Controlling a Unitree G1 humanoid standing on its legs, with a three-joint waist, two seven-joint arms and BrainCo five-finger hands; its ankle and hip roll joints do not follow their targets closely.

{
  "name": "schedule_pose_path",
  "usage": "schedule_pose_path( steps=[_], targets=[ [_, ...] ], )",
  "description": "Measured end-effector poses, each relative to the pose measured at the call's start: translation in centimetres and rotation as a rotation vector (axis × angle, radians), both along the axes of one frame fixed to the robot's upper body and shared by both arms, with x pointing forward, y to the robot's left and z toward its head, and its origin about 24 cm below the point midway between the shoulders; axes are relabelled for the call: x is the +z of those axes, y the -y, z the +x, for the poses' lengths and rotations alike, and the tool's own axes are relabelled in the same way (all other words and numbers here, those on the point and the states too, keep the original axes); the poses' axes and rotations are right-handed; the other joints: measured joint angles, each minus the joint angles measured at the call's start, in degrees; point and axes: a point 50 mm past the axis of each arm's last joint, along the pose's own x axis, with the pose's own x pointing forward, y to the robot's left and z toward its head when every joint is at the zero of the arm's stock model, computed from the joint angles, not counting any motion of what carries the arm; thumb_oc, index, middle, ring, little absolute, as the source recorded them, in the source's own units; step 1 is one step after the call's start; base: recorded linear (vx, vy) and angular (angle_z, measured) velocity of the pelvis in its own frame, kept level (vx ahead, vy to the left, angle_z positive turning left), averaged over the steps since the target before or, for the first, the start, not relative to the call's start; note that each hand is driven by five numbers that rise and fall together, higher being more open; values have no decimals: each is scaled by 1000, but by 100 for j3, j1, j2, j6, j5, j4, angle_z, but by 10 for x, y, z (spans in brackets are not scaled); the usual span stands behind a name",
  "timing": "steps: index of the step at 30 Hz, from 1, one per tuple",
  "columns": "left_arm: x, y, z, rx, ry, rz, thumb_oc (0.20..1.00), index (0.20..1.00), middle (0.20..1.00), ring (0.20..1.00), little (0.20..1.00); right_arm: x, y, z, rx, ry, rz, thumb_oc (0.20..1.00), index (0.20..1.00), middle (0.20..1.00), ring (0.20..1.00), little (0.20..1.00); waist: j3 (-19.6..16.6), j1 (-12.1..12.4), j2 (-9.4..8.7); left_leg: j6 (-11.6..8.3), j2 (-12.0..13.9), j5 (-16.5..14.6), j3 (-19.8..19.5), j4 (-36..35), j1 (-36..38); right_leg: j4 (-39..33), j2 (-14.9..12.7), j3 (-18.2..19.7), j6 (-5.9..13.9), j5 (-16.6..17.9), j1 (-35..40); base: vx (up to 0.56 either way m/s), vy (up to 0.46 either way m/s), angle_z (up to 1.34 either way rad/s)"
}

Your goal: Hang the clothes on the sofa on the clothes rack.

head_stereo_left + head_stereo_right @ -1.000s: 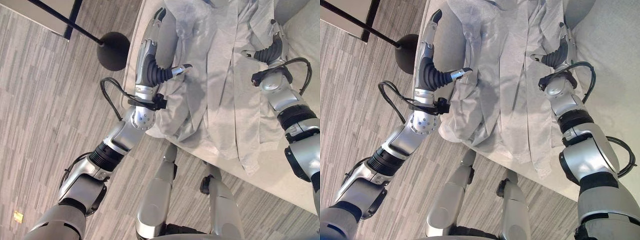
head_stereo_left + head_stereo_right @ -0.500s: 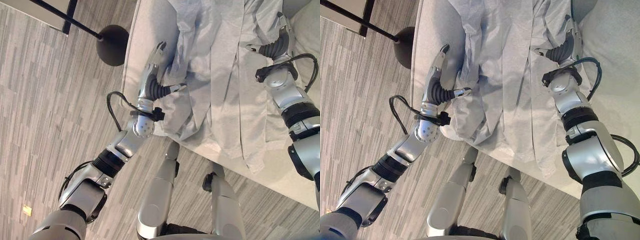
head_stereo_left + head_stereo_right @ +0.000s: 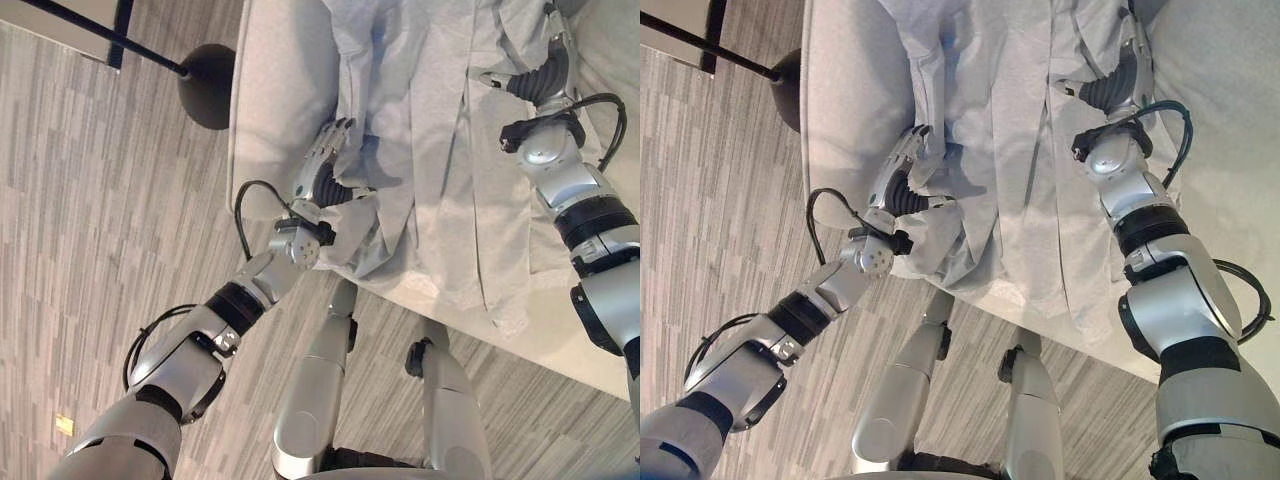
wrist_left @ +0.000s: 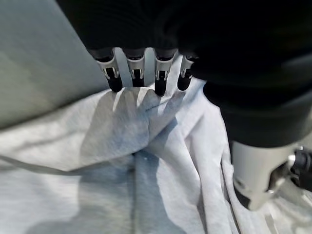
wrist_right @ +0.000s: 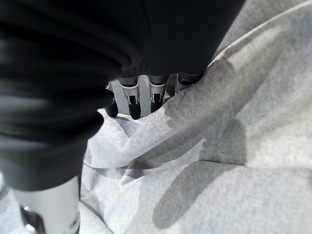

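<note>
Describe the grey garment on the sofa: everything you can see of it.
The grey garment is pale grey, soft-looking cloth, lying spread and rumpled along the light sofa seat, with long folds running down it and its lower edge bunched and hanging over the seat's front edge. The left hand rests on its crumpled left side, fingertips pressing into a fold. The right hand lies on its right part, fingers open against the cloth. Whether either hand really grips it cannot be told.

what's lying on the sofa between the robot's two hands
Light grey clothes, rumpled and spread over the sofa, fill the stretch between the left hand and right hand, seen in both eye views.
</note>
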Motion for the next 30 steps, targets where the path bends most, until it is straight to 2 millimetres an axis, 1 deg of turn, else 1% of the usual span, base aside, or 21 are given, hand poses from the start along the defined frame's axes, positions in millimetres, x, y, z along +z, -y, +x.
schedule_pose_path(
  steps=[3, 5, 8, 10, 12, 15, 17, 18, 19, 20, 22, 24, 27, 30],
  targets=[
    [0, 2, 10, 35, -15, 51, 1000, 1000, 1000, 1000, 1000, 2, -15, 2, 42, 8, 13, 1000, 1000, 1000, 1000, 1000, 2, -132, -4, 0, 15, 0, 6, 0, -5, 0, 13, 6, -7, 6, -12, 2, 11, -3],
    [-1, 2, 11, 47, -18, 51, 1000, 1000, 1000, 1000, 1000, 1, -21, 3, 61, 9, 5, 1000, 1000, 1000, 1000, 1000, 2, -194, -4, 0, 17, 0, 10, 0, -6, 0, 14, 17, -9, 7, -19, 0, 0, 0],
    [2, -5, 19, 97, -21, 81, 1000, 1000, 1000, 1000, 1000, 1, -29, 3, 88, 9, -14, 1000, 1000, 1000, 1000, 1000, 3, -292, -8, 1, 29, 0, 20, 0, -26, 0, 17, 25, -19, 30, -49, 2, 4, -1],
    [7, -10, 25, 136, -2, 110, 1000, 1000, 1000, 1000, 1000, 3, -32, 3, 97, 16, -14, 1000, 1000, 1000, 1000, 1000, 1, -332, -11, 1, 37, 0, 42, 0, -84, 1, 25, 48, -21, 56, -111, 7, 7, -6],
    [17, -21, 32, 198, 27, 140, 1000, 1000, 1000, 1000, 1000, 9, -40, 1, 127, 39, -16, 1000, 1000, 1000, 1000, 1000, 9, -379, -42, 12, 40, 9, 123, 0, -151, 1, 25, 117, -7, 93, -209, 2, 7, -11],
    [31, -33, 34, 245, 77, 142, 1000, 1000, 1000, 1000, 1000, 9, -44, 0, 143, 46, -15, 1000, 1000, 1000, 1000, 1000, 13, -436, -50, 15, 33, 11, 152, 0, -164, 2, 14, 157, -4, 107, -235, 1, -5, -5],
    [41, -38, 32, 256, 125, 110, 1000, 1000, 1000, 1000, 1000, 8, -44, 0, 148, 50, -14, 1000, 1000, 1000, 1000, 1000, 15, -436, -54, 17, 40, 12, 148, 1, -164, 2, 22, 152, -6, 108, -234, 0, 0, 0],
    [44, -38, 29, 248, 146, 101, 1000, 1000, 1000, 1000, 1000, 6, -43, 0, 145, 44, -11, 1000, 1000, 1000, 1000, 1000, 15, -424, -54, 18, 42, 13, 148, 1, -163, 2, 24, 152, -6, 108, -231, -7, -31, 2],
    [50, -36, 22, 229, 186, 30, 1000, 1000, 1000, 1000, 1000, -4, -38, 1, 132, 20, 3, 1000, 1000, 1000, 1000, 1000, 17, -409, -58, 23, 40, 16, 144, 1, -163, 2, 23, 145, -6, 109, -227, -11, -35, 2],
    [52, -38, 18, 228, 206, -15, 1000, 1000, 1000, 1000, 1000, -7, -37, 1, 126, 19, 9, 1000, 1000, 1000, 1000, 1000, 17, -408, -58, 26, 38, 19, 142, 1, -162, 3, 23, 142, -6, 109, -222, -9, -45, 2],
    [48, -40, 8, 226, 229, -102, 1000, 1000, 1000, 1000, 1000, -10, -36, 0, 127, 21, 20, 1000, 1000, 1000, 1000, 1000, 18, -392, -59, 28, 39, 21, 140, 1, -145, 3, 25, 138, -6, 109, -201, -7, -55, 0],
    [41, -39, -1, 222, 237, -178, 1000, 1000, 1000, 1000, 1000, -14, -30, -1, 110, 20, 50, 1000, 1000, 1000, 1000, 1000, 18, -344, -59, 34, 43, 28, 125, 2, -113, 3, 31, 122, -6, 108, -161, -15, -52, 2],
    [30, -39, -8, 232, 224, -238, 1000, 1000, 1000, 1000, 1000, -19, -26, -1, 98, 7, 59, 1000, 1000, 1000, 1000, 1000, 18, -286, -59, 37, 42, 32, 113, 1, -60, 2, 32, 107, -5, 107, -105, -13, -59, 2],
    [26, -38, -8, 237, 212, -246, 1000, 1000, 1000, 1000, 1000, -19, -23, -1, 88, 7, 76, 1000, 1000, 1000, 1000, 1000, 18, -273, -59, 35, 42, 60, 27, 1, -80, 2, 42, 64, -5, 108, -105, -9, -53, 5]
  ],
)
